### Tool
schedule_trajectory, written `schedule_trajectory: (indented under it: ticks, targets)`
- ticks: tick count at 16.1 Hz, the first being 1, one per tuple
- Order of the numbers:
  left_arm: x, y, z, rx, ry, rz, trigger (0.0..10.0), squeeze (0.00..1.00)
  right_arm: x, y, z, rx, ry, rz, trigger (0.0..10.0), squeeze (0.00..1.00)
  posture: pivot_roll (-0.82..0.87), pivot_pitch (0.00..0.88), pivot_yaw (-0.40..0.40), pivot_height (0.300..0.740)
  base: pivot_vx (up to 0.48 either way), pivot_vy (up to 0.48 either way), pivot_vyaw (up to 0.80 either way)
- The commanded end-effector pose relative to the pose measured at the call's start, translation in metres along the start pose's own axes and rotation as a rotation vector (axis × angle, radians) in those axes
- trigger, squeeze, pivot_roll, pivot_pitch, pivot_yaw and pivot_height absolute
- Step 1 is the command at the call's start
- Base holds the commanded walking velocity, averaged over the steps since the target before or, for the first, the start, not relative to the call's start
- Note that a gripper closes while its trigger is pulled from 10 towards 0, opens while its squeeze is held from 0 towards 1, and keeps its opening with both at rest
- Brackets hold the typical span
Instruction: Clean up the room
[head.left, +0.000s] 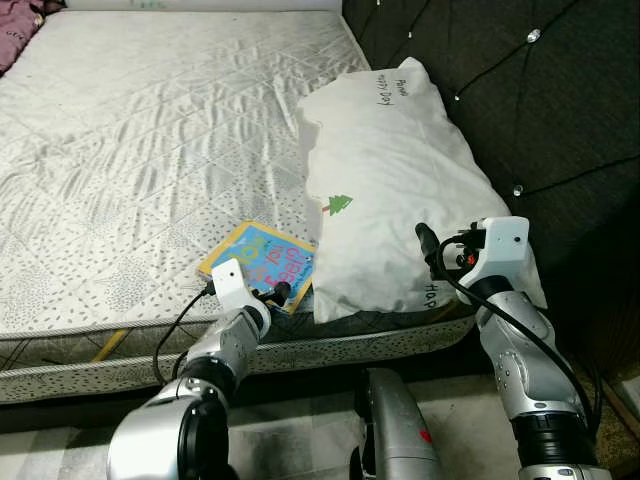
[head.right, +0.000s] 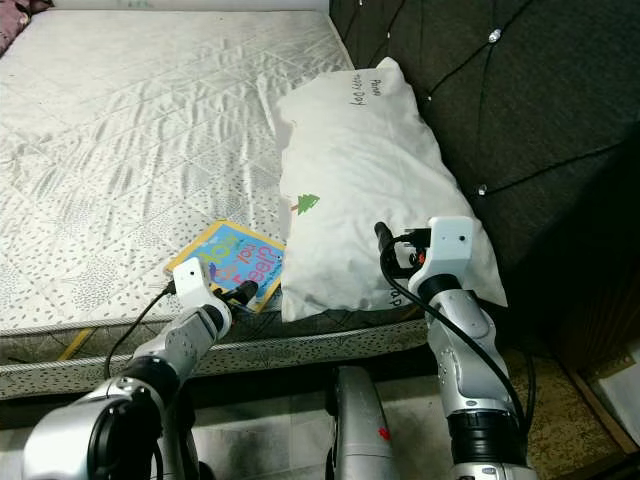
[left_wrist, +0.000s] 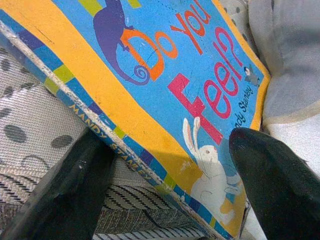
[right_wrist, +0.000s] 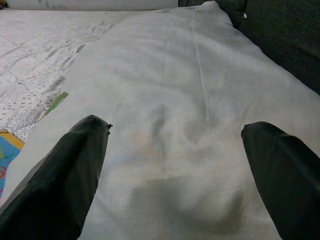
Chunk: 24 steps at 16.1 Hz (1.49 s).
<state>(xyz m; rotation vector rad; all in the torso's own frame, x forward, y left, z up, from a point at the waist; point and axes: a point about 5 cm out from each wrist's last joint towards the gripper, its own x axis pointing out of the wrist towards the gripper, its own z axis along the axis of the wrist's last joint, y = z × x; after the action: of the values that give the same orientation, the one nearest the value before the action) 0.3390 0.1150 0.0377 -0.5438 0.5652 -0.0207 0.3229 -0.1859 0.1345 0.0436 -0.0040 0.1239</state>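
On the near edge of the bed (head.left: 150, 150), toward your left, lies a children's book (head.left: 262, 261) with a blue cover and a yellow border; it lies right beside the white pillow (head.left: 395, 190), and its corner reaches the edge of the mattress. Your left gripper (head.left: 278, 294) is at this corner; in the left wrist view the two black fingers (left_wrist: 65, 185) stand apart, one below the edge of the book against the mattress side and the other over the cover near the white rabbit, so the gripper is open around the corner and does not yet press on it. Further right, the pillow lies along the dark padded headboard (head.left: 540, 90); your right gripper (head.left: 428, 243) is just at its near end, and in the right wrist view its fingers (right_wrist: 60, 175) are spread wide with the pillow between them, holding nothing.

I judge that the step in hand is to pick up the book, which seems the first thing to tidy. The next move asks you to close the left fingers on the corner firmly; then draw the book away from the pillow and lift it.
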Motion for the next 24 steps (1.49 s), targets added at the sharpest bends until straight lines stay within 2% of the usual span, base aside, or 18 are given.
schedule_trajectory:
  ticks: [1,2,3,4,5,6,7,9,11,12,13,14,15,16,17,22,23,24]
  targets:
    - [-0.001,0.000,-0.003,-0.019,0.005,-0.032,10.0,0.00,-0.001,-0.003,-0.003,-0.001,0.007,-0.015,10.0,0.00,-0.20,0.072,-0.045,0.543,0.000,0.000,0.00]
    - [-0.002,0.001,-0.004,-0.035,0.006,-0.046,10.0,0.37,-0.001,-0.004,-0.003,-0.001,0.008,-0.015,10.0,0.00,-0.19,0.071,-0.045,0.543,0.000,0.000,0.00]
    - [-0.004,0.002,-0.004,-0.033,0.007,-0.045,10.0,1.00,-0.001,-0.004,-0.003,-0.002,0.008,-0.015,10.0,0.00,-0.19,0.071,-0.045,0.543,0.000,0.000,0.00]
    - [-0.005,0.005,-0.005,-0.068,0.010,-0.038,10.0,1.00,0.001,-0.005,-0.003,-0.003,0.008,-0.017,10.0,0.00,-0.18,0.071,-0.048,0.543,0.000,0.000,0.00]
    - [-0.005,0.004,-0.005,-0.152,0.027,-0.046,10.0,1.00,0.004,-0.005,-0.003,-0.003,0.009,-0.015,10.0,0.00,-0.17,0.071,-0.053,0.543,0.000,0.000,0.00]
    - [-0.004,0.002,-0.005,-0.170,0.043,-0.059,10.0,1.00,0.006,-0.003,-0.003,-0.003,0.009,-0.010,10.0,0.00,-0.17,0.070,-0.055,0.543,0.000,0.000,0.00]
    - [-0.003,-0.004,-0.003,-0.178,0.060,-0.100,10.0,1.00,0.007,-0.001,-0.002,-0.006,0.007,-0.003,10.0,0.00,-0.17,0.070,-0.057,0.543,0.000,0.000,0.00]
    - [-0.001,-0.019,0.001,-0.126,0.087,-0.192,10.0,1.00,0.008,-0.001,0.000,-0.009,0.003,-0.003,10.0,0.00,-0.18,0.070,-0.056,0.543,0.000,0.000,0.00]
    - [-0.001,-0.031,0.005,-0.043,0.108,-0.262,10.0,0.82,0.007,-0.005,0.000,-0.016,0.002,-0.015,10.0,0.00,-0.19,0.072,-0.050,0.543,0.000,0.000,0.00]
    - [0.000,-0.037,0.006,0.039,0.116,-0.287,10.0,0.67,0.006,-0.007,-0.001,-0.019,0.002,-0.025,10.0,0.00,-0.19,0.074,-0.047,0.543,0.000,0.000,0.00]
    - [0.000,-0.040,0.006,0.088,0.122,-0.301,10.0,0.62,0.005,-0.008,-0.001,-0.020,0.002,-0.029,10.0,0.00,-0.19,0.077,-0.046,0.543,0.000,0.000,0.00]
    - [0.000,-0.044,0.005,0.143,0.134,-0.331,10.0,0.41,0.005,-0.009,-0.002,-0.020,0.002,-0.032,10.0,0.00,-0.19,0.077,-0.046,0.543,0.000,0.000,0.00]
    - [0.000,-0.048,0.002,0.188,0.142,-0.350,10.0,0.27,0.005,-0.009,-0.002,-0.023,0.004,-0.034,10.0,0.00,-0.20,0.078,-0.045,0.543,0.000,0.000,0.00]
    - [0.000,-0.048,0.000,0.199,0.141,-0.348,10.0,0.19,0.005,-0.009,-0.002,-0.024,0.004,-0.034,10.0,0.00,-0.20,0.078,-0.045,0.543,0.000,0.000,0.00]
    - [-0.001,-0.046,-0.005,0.209,0.143,-0.343,10.0,0.00,0.005,-0.010,-0.002,-0.027,0.004,-0.035,10.0,0.00,-0.20,0.080,-0.045,0.543,0.000,0.000,0.00]
    - [-0.010,-0.033,-0.024,0.171,0.140,-0.296,10.0,0.00,0.005,-0.011,-0.004,-0.032,0.015,-0.035,10.0,0.00,-0.19,0.082,-0.046,0.543,0.000,0.000,0.00]
    - [-0.016,-0.031,-0.024,0.140,0.131,-0.290,10.0,0.00,0.006,-0.010,-0.004,-0.030,0.017,-0.033,10.0,0.00,-0.17,0.084,-0.044,0.543,0.000,0.000,0.00]
    - [-0.025,-0.033,-0.027,0.130,0.150,-0.330,10.0,0.00,0.006,-0.009,-0.004,-0.029,0.018,-0.031,10.0,0.00,-0.17,0.084,-0.044,0.543,0.000,0.000,0.00]
